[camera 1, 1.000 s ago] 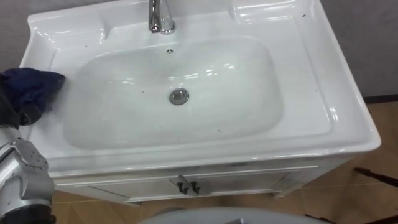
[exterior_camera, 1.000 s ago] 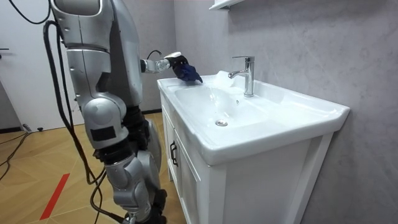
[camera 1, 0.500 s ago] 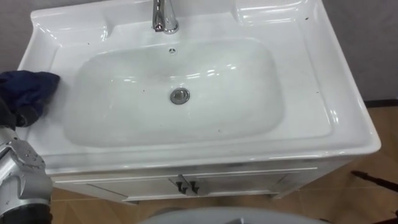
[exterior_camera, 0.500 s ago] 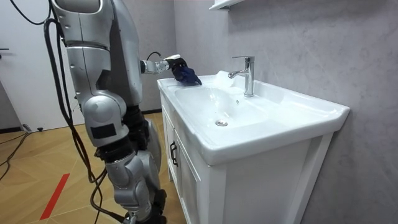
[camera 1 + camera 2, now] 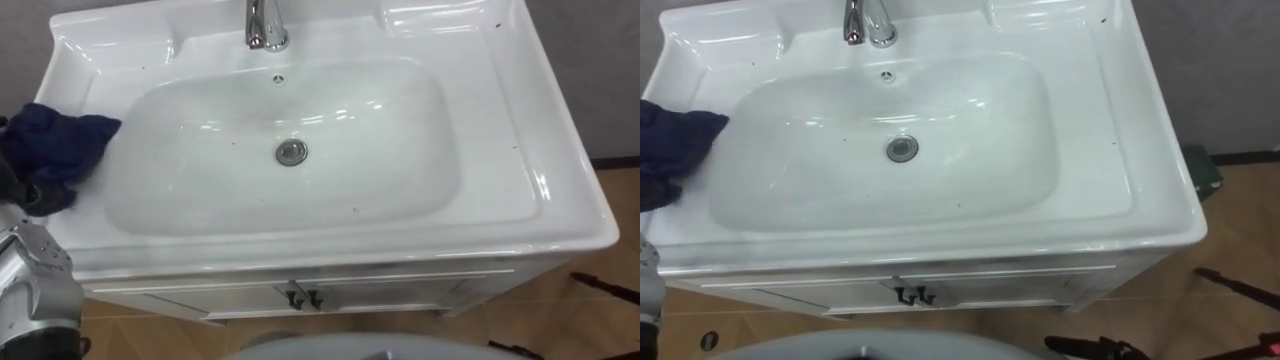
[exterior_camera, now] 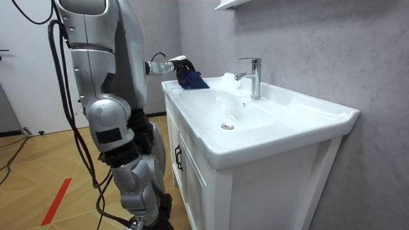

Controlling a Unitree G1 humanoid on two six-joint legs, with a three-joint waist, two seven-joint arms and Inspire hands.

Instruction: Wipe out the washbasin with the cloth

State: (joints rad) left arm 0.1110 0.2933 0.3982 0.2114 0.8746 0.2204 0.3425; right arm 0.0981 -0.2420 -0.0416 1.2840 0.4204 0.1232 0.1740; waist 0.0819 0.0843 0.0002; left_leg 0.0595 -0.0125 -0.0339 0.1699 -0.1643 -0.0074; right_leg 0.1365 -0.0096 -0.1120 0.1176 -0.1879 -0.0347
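A white basin (image 5: 560, 190) with a wide shallow bowl lies before me, a metal drain (image 5: 291, 152) in its middle and a chrome faucet (image 5: 265, 25) at the back. A crumpled dark blue cloth (image 5: 55, 150) rests on the basin's left rim, its edge reaching the bowl's lip. My left hand (image 5: 10, 185) is curled on the cloth from the left edge. In the room view the same hand (image 6: 174, 64) holds the cloth (image 6: 190, 78) on the far corner of the basin, while I stand upright at its front.
Small dark specks dot the bowl and rim. Below the basin is a white cabinet with two dark handles (image 5: 297, 296). A grey wall runs behind, with a shelf (image 6: 230, 4) above the faucet (image 6: 254, 76). Wooden floor lies to the right.
The cloth and my left hand have slid a little to the right, from the outer rim toward the bowl's edge.
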